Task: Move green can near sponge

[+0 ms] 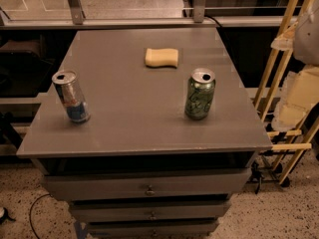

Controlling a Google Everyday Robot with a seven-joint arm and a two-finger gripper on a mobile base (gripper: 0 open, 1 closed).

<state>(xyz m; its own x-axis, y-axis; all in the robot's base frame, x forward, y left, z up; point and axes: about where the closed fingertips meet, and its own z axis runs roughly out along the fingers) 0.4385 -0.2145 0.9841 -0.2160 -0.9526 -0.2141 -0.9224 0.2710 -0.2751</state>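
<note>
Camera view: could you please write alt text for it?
A green can stands upright at the right front of a grey table, apart from the sponge lying behind it. A silver-blue can stands at left; the open gripper is at the right edge of view.

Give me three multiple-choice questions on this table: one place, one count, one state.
1. The sponge lies: A) beyond the green can, nearer the table's far edge B) in a drawer C) on the floor.
2. Cans on the table: A) one B) two C) three.
3. The green can is: A) toppled B) upright C) in the gripper.
A: it sits farther back. B: green can plus silver-and-blue can. B: it stands on its base; the gripper is open at the right edge of view.
</note>
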